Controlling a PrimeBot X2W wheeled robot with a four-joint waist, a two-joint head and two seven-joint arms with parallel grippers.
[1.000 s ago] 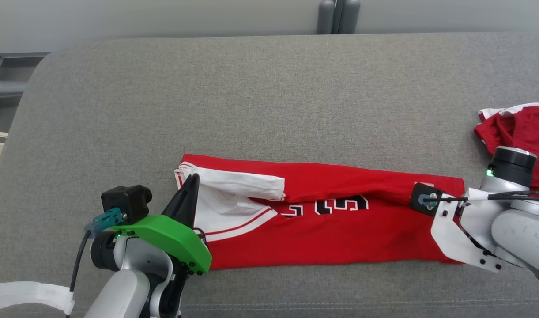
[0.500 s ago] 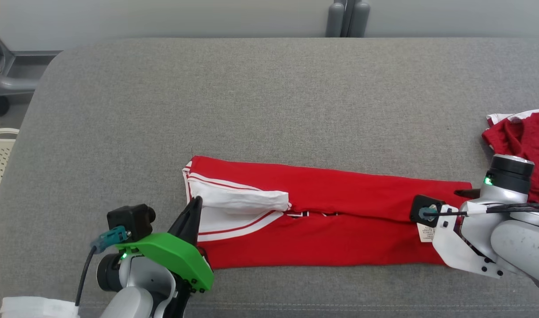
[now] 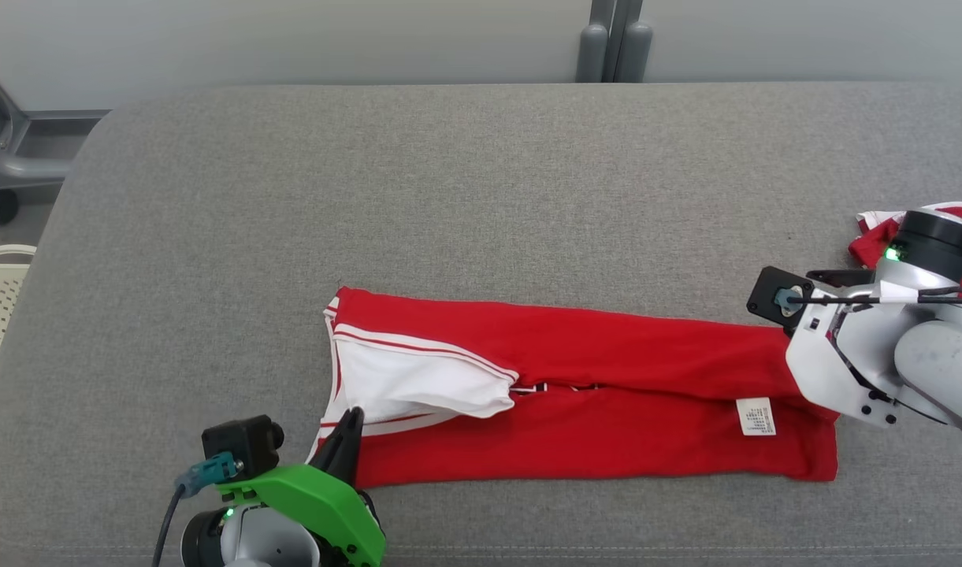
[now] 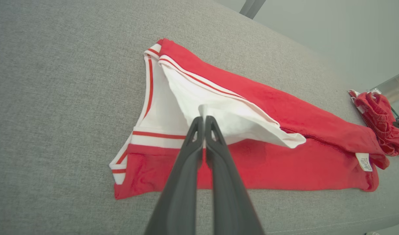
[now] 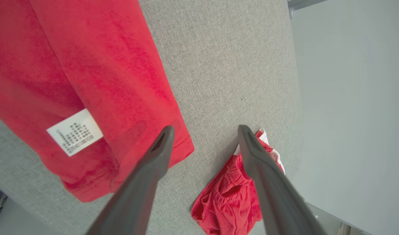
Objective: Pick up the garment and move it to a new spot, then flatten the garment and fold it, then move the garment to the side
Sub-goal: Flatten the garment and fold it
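The red shirt [image 3: 607, 429] lies on the grey cushion [image 3: 449, 197], close to its front edge and about halfway between its left and right edges. It is folded into a long strip that runs from the robot's left to its right. The left end effector [image 4: 204, 119] is at the left end, by the neck. Its two fingers are pressed tight together. They look to be pinching a white flap [image 4: 225, 120] of the shirt, which stands up in a small peak at the tips. The right end effector [image 5: 204, 130] is at the other end, near the back corner of the hem. Its fingers are wide apart and hold nothing. So each arm is next to its own end of the strip. I think the next fold needs one end carried along the strip to the other. A white tag [image 3: 755, 416] sits near the hem. It has print on it, but too small to read. Black and white letters [image 3: 563, 387] peek out of the fold, too hidden to read. Red shorts [image 5: 232, 192] lie bunched by the cushion's right edge, apart from the shirt.
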